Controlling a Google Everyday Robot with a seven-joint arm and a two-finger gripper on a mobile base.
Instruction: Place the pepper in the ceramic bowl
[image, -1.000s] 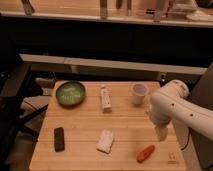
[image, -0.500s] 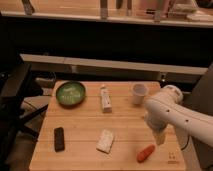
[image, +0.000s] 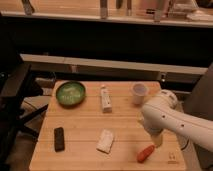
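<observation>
The orange-red pepper (image: 145, 153) lies on the wooden table (image: 85, 125) near the front right edge. The green ceramic bowl (image: 70, 93) stands at the far left of the table. My white arm comes in from the right, and the gripper (image: 157, 139) hangs just above and to the right of the pepper, a short way off it. The arm's bulk hides most of the gripper.
A white tube (image: 105, 97) lies at the back middle. A small white cup (image: 139, 92) stands at the back right. A white packet (image: 106, 140) lies front middle. A black bar (image: 59, 138) lies front left. A dark chair stands to the left.
My arm has swung left and lower over the table, bringing the gripper closer to the pepper. The objects on the table have not moved.
</observation>
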